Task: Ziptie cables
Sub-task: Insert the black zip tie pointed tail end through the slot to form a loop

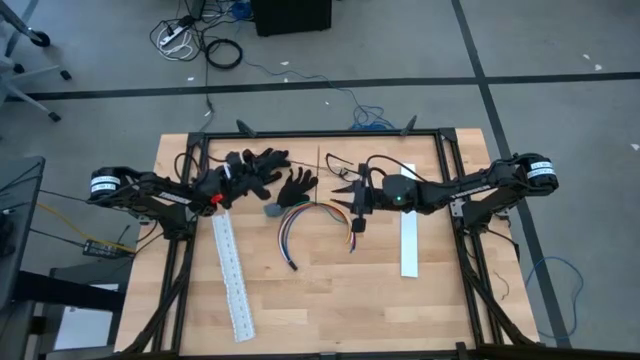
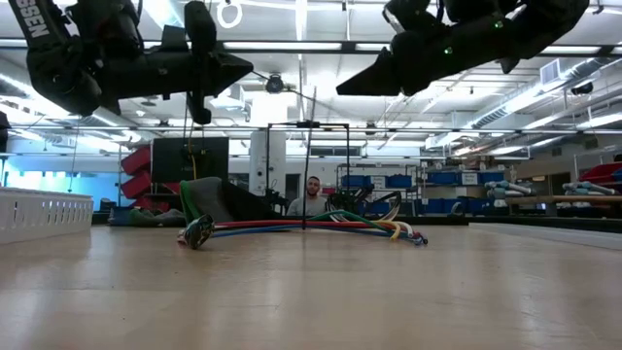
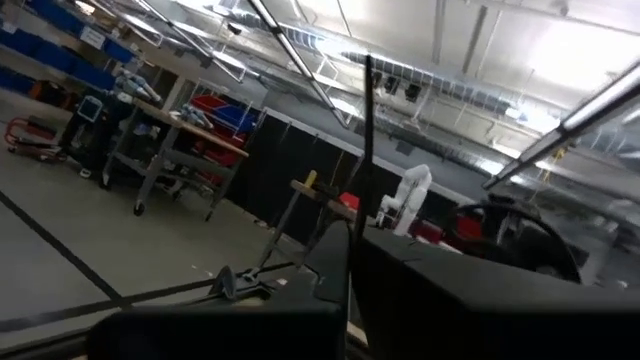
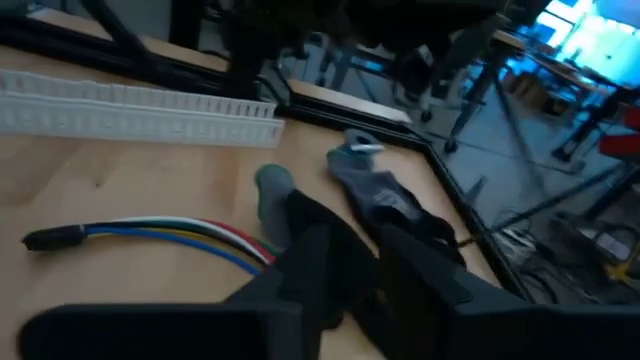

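The cables [image 1: 300, 215] lie in a loose arc on the wooden table between my two grippers. They also show in the low view [image 2: 311, 228] and in the right wrist view [image 4: 170, 235], where one end carries a black plug [image 4: 55, 238]. My left gripper [image 1: 232, 187] [image 2: 243, 68] [image 3: 348, 300] hangs shut above the table, left of the cables. My right gripper [image 1: 347, 196] [image 2: 345, 89] [image 4: 372, 265] hangs open to the right of them, with nothing between its fingers.
Two black gloves [image 1: 255, 165] [image 1: 296, 186] and a small grey piece [image 1: 272, 210] lie beside the cables. A white slotted strip lies at left and a plain white one at right. A thin upright rod [image 2: 313, 146] stands mid-table. A person [image 2: 311, 202] sits beyond the far edge.
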